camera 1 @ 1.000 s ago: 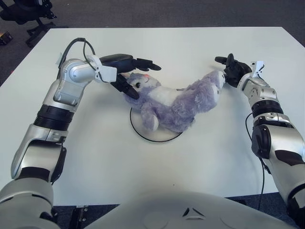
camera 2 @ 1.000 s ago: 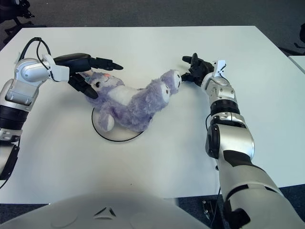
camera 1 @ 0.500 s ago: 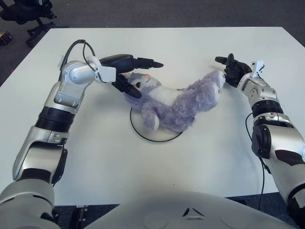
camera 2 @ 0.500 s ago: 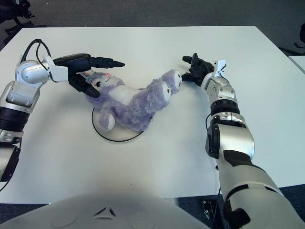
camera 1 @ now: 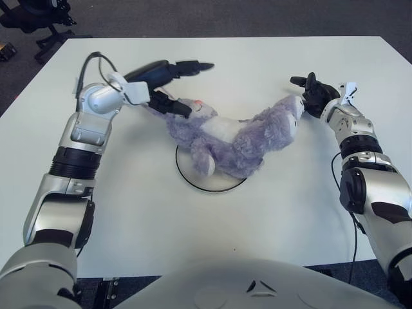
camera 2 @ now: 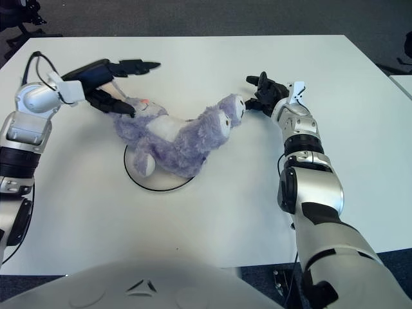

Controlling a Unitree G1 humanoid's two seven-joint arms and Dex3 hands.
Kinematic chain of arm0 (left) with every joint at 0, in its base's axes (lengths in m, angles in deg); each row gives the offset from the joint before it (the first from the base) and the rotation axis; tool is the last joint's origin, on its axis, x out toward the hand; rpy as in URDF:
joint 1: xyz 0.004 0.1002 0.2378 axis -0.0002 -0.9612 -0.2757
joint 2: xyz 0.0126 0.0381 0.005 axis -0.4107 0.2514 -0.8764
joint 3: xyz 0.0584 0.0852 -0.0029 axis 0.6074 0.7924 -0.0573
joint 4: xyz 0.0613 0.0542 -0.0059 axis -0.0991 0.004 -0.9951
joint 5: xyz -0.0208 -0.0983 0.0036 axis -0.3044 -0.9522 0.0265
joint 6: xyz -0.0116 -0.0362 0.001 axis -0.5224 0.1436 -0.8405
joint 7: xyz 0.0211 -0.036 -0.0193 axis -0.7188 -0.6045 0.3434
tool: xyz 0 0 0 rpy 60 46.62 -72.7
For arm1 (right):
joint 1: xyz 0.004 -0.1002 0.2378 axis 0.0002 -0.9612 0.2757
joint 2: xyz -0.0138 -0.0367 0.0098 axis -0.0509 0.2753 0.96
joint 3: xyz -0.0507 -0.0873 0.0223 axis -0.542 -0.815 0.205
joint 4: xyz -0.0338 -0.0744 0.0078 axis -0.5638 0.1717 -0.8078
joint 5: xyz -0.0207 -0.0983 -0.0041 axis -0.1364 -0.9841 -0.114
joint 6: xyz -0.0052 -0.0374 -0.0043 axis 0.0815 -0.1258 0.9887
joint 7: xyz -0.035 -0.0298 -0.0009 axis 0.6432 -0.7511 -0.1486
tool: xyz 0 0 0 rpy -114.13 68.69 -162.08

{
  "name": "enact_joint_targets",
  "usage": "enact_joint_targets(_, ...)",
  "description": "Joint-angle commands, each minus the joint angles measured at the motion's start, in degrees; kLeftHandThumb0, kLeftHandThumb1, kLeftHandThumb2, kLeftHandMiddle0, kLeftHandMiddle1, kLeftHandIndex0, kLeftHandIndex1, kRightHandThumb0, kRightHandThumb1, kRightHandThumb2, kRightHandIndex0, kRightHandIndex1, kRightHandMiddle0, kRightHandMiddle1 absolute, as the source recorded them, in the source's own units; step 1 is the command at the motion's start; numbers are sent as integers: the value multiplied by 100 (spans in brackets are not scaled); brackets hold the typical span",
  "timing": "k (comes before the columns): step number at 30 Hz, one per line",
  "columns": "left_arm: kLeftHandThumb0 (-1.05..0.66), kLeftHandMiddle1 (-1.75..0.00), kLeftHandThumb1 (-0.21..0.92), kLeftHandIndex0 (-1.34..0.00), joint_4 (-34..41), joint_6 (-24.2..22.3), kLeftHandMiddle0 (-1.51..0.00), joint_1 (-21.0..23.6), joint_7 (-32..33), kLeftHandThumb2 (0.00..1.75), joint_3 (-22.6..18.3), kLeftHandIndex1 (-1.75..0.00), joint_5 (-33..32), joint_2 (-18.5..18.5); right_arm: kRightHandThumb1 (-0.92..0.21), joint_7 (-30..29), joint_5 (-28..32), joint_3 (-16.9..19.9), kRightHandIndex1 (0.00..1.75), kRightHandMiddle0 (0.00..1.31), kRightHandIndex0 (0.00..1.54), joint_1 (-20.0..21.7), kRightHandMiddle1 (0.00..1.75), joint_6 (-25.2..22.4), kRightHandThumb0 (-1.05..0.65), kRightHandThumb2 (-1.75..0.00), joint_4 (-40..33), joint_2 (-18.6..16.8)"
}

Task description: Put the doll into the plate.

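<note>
No legible text, label, brand, number or sign found anywhere in either view. Checked: desk (camera 1: 270,212), doll (camera 1: 235,135), plate (camera 1: 212,183), both arms. Small dark triangular marks on the robot's torso (camera 1: 261,286) noted; not readable as characters.

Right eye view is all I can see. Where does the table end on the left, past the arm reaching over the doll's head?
Observer: The table ends in a slanted left edge, well outside that arm's elbow. The left hand is over the doll, and the right hand is by its foot.
Operator: What's past that edge?
Observer: Dark floor, with a small brownish box near the far left corner.
</note>
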Motion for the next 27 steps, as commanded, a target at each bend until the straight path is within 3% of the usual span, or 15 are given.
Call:
enact_joint_targets(1,-84,-2,92,-34,-142,-304,-67,21,372,40,-332,-3,-420,354,-92,-70,-78,-53,0,34,104,-355,52,-217,-59,-79,338,-113)
enact_joint_targets(5,-75,-1,92,-35,-36,-234,-56,-171,740,53,-412,-3,-314,477,-92,-54,-76,-48,0,35,104,-350,52,-199,-59,-79,372,-93)
enact_joint_targets(12,-73,-3,92,-36,51,-49,-57,-429,1338,66,-423,-2,42,581,-92,-37,-81,-46,0,35,103,-334,52,-172,-59,-78,438,-60)
enact_joint_targets(16,-72,-3,92,-33,-48,3,-60,-496,1511,70,-522,-1,-172,807,-92,-40,-88,-51,0,35,103,-340,52,-142,-59,-78,473,-61)
enact_joint_targets(20,-64,-4,92,-35,-669,317,-68,-571,1940,68,-741,-1,-434,1304,-92,-50,-106,-66,0,35,102,-350,53,-84,-59,-78,522,-77)
enact_joint_targets(24,-57,-4,92,-39,-1211,785,-76,-559,2092,66,-805,-3,-477,1486,-92,-40,-123,-85,0,35,101,-376,53,-13,-59,-78,552,-79)
enact_joint_targets(27,-50,-9,92,-50,-1911,1310,-88,-533,2058,62,-907,-9,-637,1647,-92,-49,-123,-86,0,37,100,-458,54,126,-58,-78,530,-95)
